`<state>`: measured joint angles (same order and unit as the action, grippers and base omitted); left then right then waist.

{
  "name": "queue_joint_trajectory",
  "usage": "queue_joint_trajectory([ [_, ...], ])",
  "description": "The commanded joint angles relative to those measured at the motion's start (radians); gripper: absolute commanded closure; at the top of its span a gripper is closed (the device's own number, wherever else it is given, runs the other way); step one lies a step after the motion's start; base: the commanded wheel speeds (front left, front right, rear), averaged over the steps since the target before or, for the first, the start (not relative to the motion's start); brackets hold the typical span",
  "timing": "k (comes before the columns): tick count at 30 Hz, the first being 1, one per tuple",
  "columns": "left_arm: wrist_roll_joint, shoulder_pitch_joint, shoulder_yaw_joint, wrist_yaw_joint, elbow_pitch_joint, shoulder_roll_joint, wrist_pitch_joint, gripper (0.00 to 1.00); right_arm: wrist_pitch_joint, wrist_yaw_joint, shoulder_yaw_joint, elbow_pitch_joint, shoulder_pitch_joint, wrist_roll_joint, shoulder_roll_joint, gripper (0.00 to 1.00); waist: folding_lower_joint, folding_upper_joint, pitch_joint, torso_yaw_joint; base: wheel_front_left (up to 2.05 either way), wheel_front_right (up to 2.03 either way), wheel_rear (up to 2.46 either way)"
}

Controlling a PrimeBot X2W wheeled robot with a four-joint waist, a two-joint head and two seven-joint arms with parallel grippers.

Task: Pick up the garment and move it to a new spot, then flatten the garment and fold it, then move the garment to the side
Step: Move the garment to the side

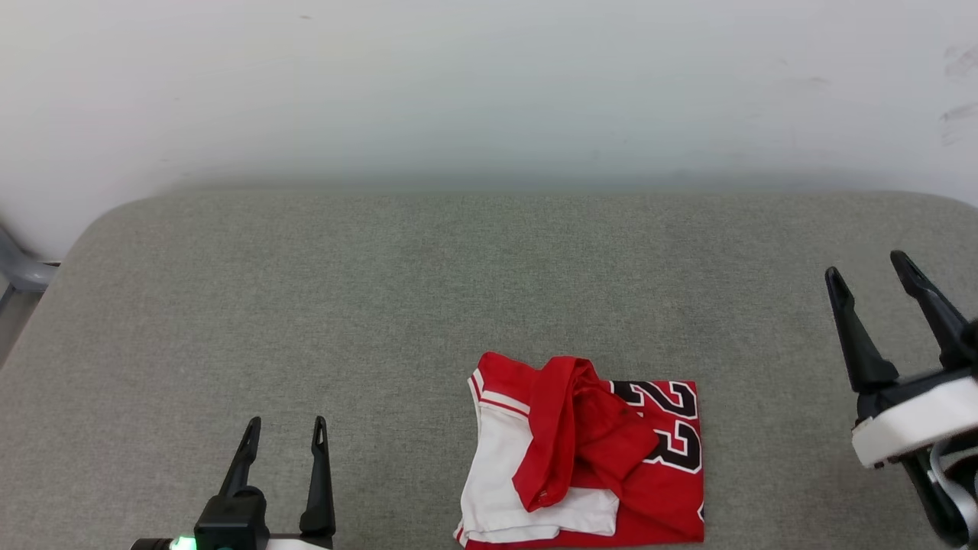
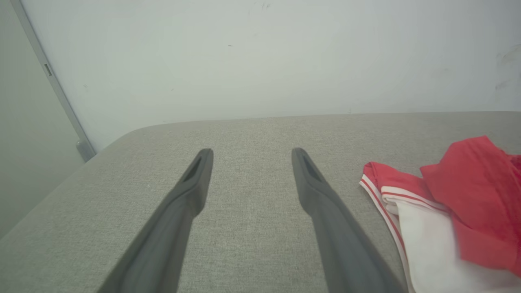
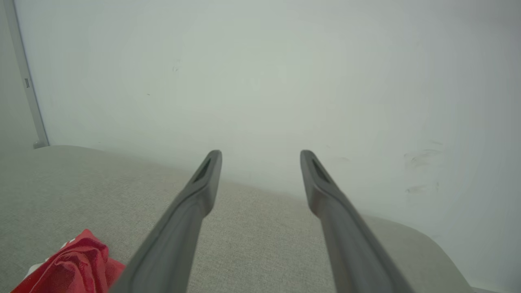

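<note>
The garment [image 1: 584, 454], red with a white sleeve, striped trim and black-and-white numerals, lies bunched and partly folded on the grey cushioned surface [image 1: 382, 290] near its front edge. A loose red flap lies across its middle. My left gripper [image 1: 286, 424] stands open at the lower left, well left of the garment, with nothing between its fingers. My right gripper [image 1: 867, 263] is open at the far right, raised above the surface, also holding nothing. The left wrist view has the garment [image 2: 447, 203] to the right of the fingers [image 2: 199, 171]; the right wrist view has a red fold [image 3: 77, 264] at the lower left.
A pale wall [image 1: 489, 92] rises directly behind the surface. A grey metal frame piece [image 1: 23, 271] stands at the far left beside the rounded corner of the surface. Bare grey fabric stretches behind and to both sides of the garment.
</note>
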<state>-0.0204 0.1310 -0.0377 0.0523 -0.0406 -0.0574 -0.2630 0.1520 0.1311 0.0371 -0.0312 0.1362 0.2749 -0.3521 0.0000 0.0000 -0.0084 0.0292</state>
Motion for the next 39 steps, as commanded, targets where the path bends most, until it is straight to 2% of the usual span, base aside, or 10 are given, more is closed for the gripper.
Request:
queue_joint_trajectory([
  [1,0.003,-0.01,-0.001,-0.004,-0.001,-0.002,-0.002,0.0,-0.028,-0.001,0.016,-0.006,0.024,0.019,-0.017,0.0,0.0,0.0,0.003,0.001,0.0,0.0,0.0],
  [5,0.001,-0.018,-0.004,-0.007,-0.002,-0.001,-0.002,0.0,-0.252,-0.001,0.121,-0.041,0.116,0.154,-0.121,0.0,0.0,0.0,0.016,0.006,0.0,0.0,0.0],
  [8,-0.002,-0.028,-0.006,-0.007,-0.001,-0.001,-0.002,0.0,-0.411,-0.001,0.183,-0.05,0.167,0.27,-0.173,0.0,0.0,0.0,0.03,0.014,0.0,0.0,0.0],
  [14,-0.008,-0.043,-0.014,-0.007,-0.002,0.001,-0.002,0.0,-0.707,-0.001,0.289,-0.089,0.169,0.464,-0.227,0.0,0.0,0.0,0.053,0.032,0.0,0.0,0.0],
  [17,-0.008,-0.059,-0.021,-0.01,-0.003,0.002,-0.002,0.0,-0.809,-0.001,0.314,-0.106,0.157,0.549,-0.241,0.0,0.0,0.0,0.072,0.046,0.0,0.0,0.0],
  [24,-0.007,-0.096,-0.031,-0.016,-0.008,0.003,-0.002,0.0,-0.88,-0.001,0.329,-0.169,0.143,0.628,-0.199,0.0,0.0,0.0,0.122,0.089,0.0,0.0,0.0],
  [30,-0.006,-0.124,-0.035,-0.019,-0.014,0.004,-0.002,0.0,-0.849,-0.001,0.339,-0.24,0.161,0.657,-0.153,0.0,0.0,0.0,0.166,0.123,0.0,0.0,0.0],
  [39,-0.011,-0.154,-0.043,-0.024,-0.026,0.005,-0.002,0.0,-0.781,-0.001,0.429,-0.368,0.153,0.659,-0.099,0.0,0.0,0.0,0.194,0.155,0.0,0.0,0.0],
])
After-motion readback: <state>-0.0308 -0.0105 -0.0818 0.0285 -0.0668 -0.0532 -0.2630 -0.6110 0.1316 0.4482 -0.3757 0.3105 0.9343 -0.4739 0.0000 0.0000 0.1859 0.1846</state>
